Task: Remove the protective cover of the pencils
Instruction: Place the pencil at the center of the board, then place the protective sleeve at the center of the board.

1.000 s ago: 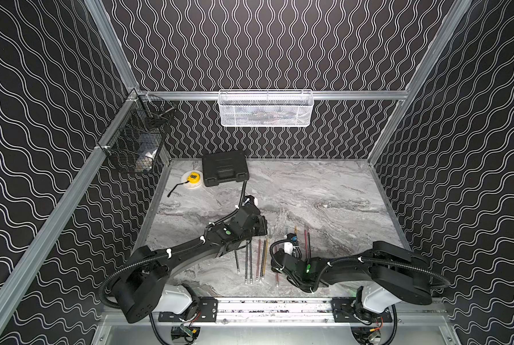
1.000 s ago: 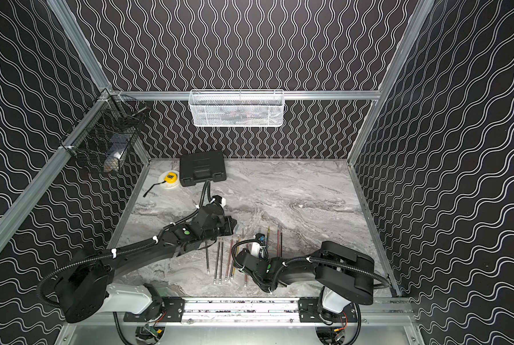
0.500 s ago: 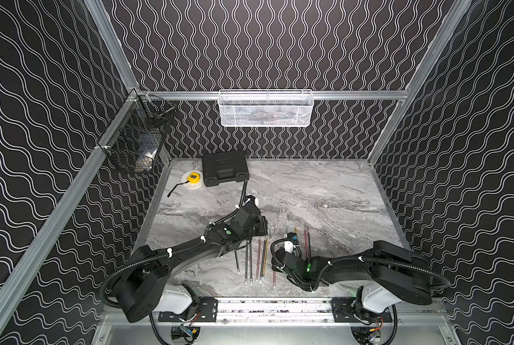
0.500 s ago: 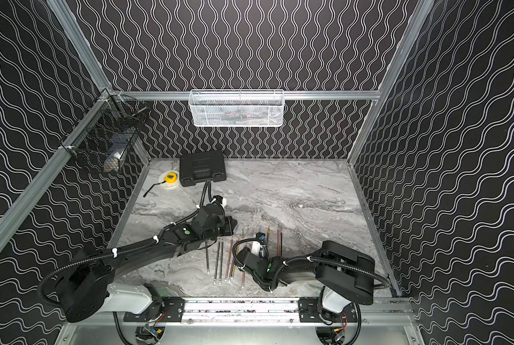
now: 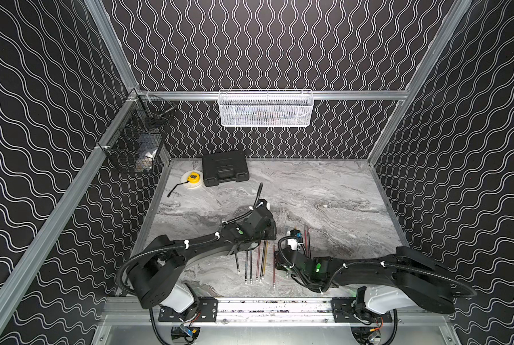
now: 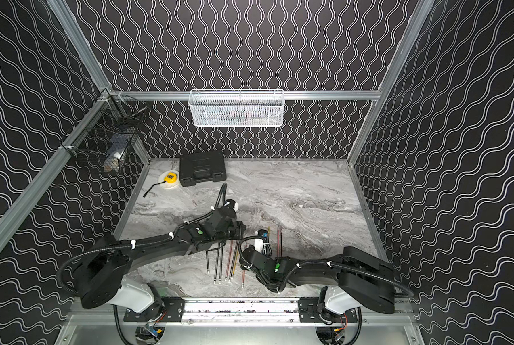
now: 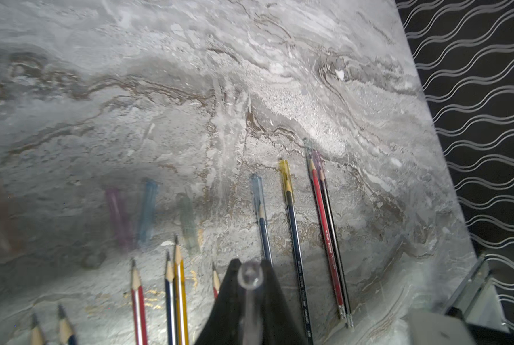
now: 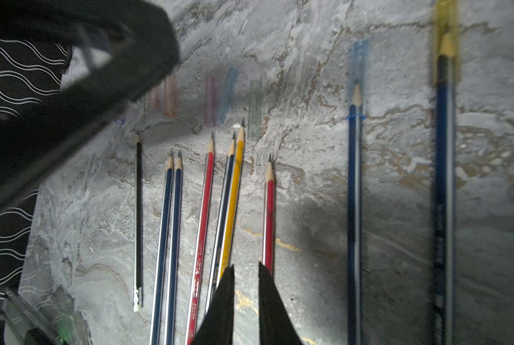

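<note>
While seven pencils lie bare at table front-centre, four beside them are capped. L gripper pinches a clear cap; R gripper narrowly parted, empty. Prob next: drop cap, R pins blue-capped pencil, L pulls.

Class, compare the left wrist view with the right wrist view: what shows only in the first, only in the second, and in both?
Only the left wrist view: the left gripper shut on a clear cap, plus a capped red pencil beside a capped black pencil. Only the right wrist view: the right gripper, jaws slightly apart, and an uncapped thin black pencil. Both: the blue-capped pencil, the yellow-capped pencil and several loose caps.
</note>
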Controlling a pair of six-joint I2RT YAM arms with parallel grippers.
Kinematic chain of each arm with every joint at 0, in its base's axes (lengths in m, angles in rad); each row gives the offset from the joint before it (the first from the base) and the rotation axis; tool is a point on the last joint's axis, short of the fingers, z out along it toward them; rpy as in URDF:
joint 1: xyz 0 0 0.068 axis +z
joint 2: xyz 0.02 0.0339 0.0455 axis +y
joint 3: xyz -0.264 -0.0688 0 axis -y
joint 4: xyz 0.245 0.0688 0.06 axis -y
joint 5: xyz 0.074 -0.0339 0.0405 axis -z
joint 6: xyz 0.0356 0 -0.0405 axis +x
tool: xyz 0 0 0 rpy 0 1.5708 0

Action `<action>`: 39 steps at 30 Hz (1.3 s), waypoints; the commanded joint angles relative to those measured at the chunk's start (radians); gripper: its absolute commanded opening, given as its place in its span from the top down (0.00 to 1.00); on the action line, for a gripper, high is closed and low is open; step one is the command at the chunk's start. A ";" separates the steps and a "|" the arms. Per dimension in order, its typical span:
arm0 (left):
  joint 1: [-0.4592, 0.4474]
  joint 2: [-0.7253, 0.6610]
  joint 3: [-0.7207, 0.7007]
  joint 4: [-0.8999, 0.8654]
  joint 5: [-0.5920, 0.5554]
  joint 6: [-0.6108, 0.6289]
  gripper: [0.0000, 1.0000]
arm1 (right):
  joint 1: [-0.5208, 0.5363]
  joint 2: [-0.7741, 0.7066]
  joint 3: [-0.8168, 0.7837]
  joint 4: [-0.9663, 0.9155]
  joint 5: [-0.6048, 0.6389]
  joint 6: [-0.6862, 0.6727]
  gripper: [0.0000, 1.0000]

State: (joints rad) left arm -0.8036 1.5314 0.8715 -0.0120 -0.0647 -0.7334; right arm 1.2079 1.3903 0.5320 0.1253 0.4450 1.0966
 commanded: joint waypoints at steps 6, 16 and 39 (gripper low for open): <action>-0.041 0.140 0.107 -0.129 -0.099 0.037 0.88 | -0.007 -0.117 -0.062 -0.101 0.107 0.023 0.80; -0.046 0.209 0.142 -0.168 -0.142 0.042 0.86 | -0.025 -0.116 -0.074 -0.109 0.100 0.031 0.79; -0.054 0.336 0.246 -0.258 -0.199 0.036 0.79 | -0.034 -0.088 -0.076 -0.089 0.078 0.029 0.79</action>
State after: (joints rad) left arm -0.8536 1.8553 1.1027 -0.2432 -0.2398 -0.7044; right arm 1.1736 1.2953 0.4568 0.0231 0.5285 1.1141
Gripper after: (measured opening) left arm 0.202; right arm 0.209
